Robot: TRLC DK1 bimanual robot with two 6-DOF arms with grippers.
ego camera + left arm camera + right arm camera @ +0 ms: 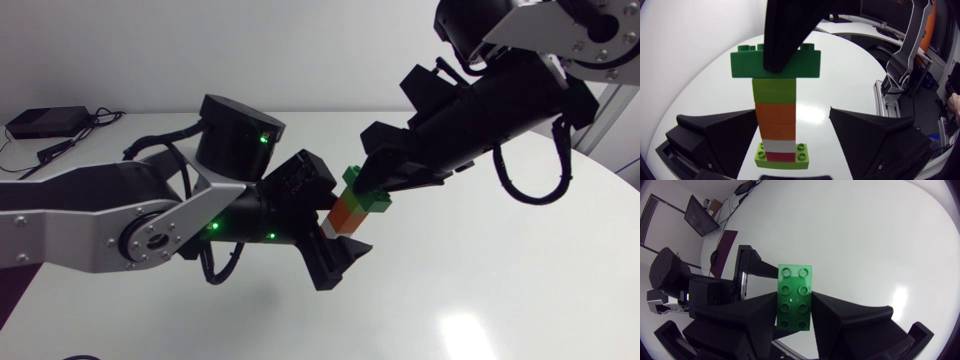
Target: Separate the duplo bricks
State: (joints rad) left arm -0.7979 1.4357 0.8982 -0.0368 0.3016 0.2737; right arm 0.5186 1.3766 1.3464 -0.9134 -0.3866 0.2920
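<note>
Here the stack of duplo bricks (349,213) hangs in the air over the middle of the bench (520,290), well in from its edges, between the two arms. The right claw (795,297) is clamped on the dark green brick (795,285) at the stack's top, one finger on each long side. The left claw (792,112) stands wide around the orange brick and white brick below. One finger looks to be against them, but bare bench shows between the stack and the other, so I judge it not yet gripping. To do the pull well, the left claw should first close squarely on the orange brick, leaving the seam under the dark green brick free. The top brick is then better tilted off like a hinge than pulled straight, with both grips firm so nothing drops.
</note>
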